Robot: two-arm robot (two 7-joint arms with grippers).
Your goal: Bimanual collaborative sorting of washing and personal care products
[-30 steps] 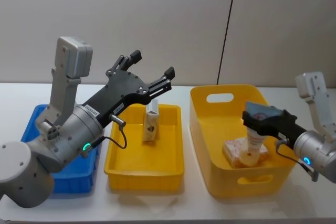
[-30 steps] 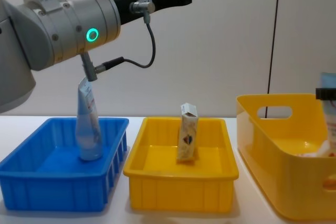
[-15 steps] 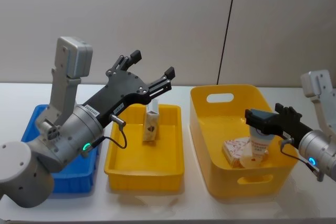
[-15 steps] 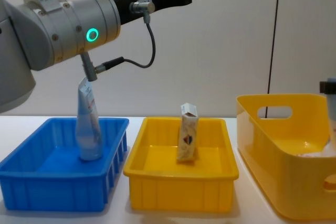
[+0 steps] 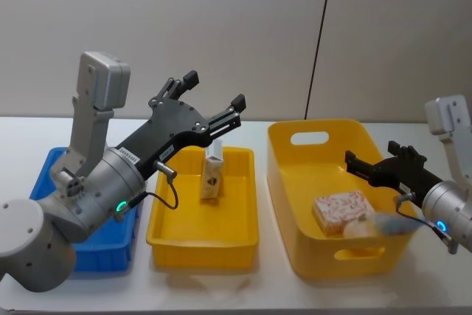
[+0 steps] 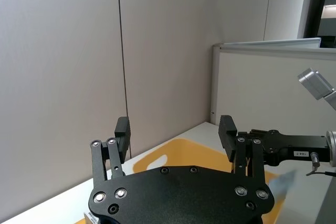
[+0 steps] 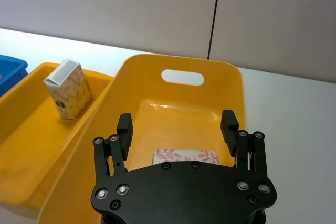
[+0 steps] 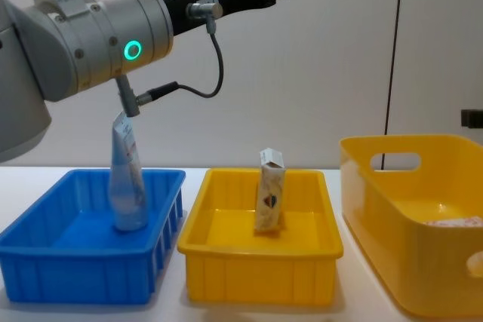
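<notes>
Right claw, fingers spread wide and empty in the head view, hangs over the deep yellow bin, with the small white carton with orange pattern lying flat at its 7 o'clock and a blurred tube at its 6 o'clock; the left claw, also wide and empty, is raised with the narrow cream carton upright at its 6 o'clock in the shallow yellow tray. Through the right wrist view the patterned carton lies between that claw's spread fingers on the bin floor. Across the counter in the chest view, a clear tube stands in the blue tray.
</notes>
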